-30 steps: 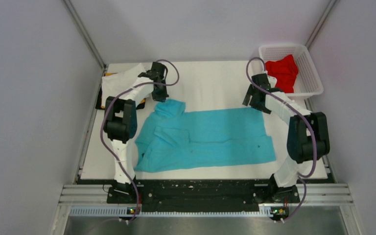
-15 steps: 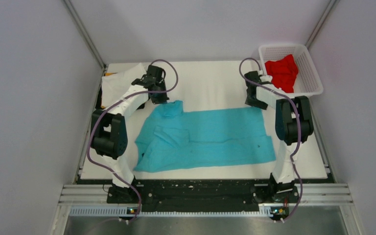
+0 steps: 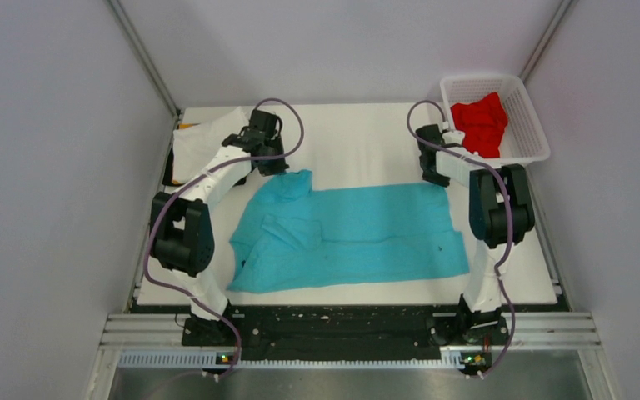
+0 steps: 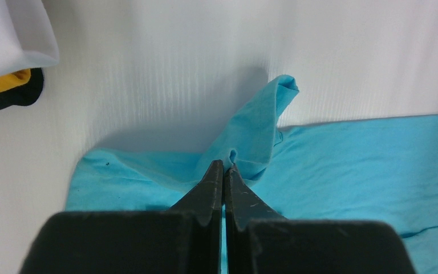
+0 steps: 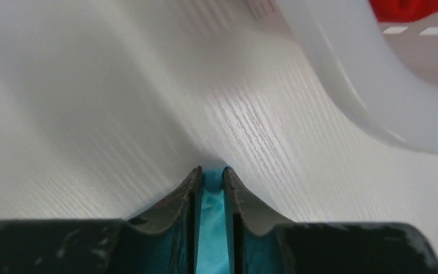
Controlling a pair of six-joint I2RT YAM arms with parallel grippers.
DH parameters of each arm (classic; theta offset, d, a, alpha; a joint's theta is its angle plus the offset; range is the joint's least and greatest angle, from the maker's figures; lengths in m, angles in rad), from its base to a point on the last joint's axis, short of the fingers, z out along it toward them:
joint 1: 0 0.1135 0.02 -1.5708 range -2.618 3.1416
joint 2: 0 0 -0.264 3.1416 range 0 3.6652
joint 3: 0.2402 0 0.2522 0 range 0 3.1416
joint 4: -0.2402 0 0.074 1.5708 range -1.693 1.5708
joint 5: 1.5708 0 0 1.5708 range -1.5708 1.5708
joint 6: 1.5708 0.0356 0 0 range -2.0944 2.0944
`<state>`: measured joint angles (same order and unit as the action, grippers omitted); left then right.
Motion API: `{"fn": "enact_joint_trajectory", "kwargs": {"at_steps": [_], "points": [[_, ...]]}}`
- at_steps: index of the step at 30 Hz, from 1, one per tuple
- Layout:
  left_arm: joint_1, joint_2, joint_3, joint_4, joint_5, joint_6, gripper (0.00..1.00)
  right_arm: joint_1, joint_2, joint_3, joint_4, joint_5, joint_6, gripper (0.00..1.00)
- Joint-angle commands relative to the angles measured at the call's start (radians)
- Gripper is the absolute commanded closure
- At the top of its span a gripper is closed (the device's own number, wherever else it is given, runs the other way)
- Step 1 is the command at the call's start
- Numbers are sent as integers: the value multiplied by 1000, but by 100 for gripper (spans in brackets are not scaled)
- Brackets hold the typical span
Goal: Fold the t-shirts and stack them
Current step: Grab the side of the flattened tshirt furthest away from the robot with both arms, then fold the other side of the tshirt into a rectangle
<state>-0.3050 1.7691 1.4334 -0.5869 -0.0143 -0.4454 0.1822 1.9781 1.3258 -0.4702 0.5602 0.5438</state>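
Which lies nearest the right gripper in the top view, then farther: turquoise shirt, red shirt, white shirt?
1. turquoise shirt, its far right corner in the right gripper.
2. red shirt, in the basket, far right.
3. white shirt, far left.

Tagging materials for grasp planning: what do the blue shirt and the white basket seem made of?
Turquoise t-shirt: soft matte cloth, likely cotton knit; it wrinkles and drapes into a peak. White basket: rigid plastic by its look, smooth with slight sheen, slotted mesh walls.
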Motion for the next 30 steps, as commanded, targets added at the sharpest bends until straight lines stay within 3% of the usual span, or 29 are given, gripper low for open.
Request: {"fn": "enact_joint_trajectory", "kwargs": {"at_steps": [1,3,12,30], "points": [[-9,-72,-23,25,9,-12,100,2,-34,-45,2,8,-1,87],[-12,-83,-29,28,9,-12,100,3,-49,-47,24,6,-18,100],[-23,-165,-98,32,10,-24,100,57,-235,-148,139,-4,-106,100],[-73,-571,-448,5,37,-141,100,120,-605,-378,-41,-6,-74,100]]}}
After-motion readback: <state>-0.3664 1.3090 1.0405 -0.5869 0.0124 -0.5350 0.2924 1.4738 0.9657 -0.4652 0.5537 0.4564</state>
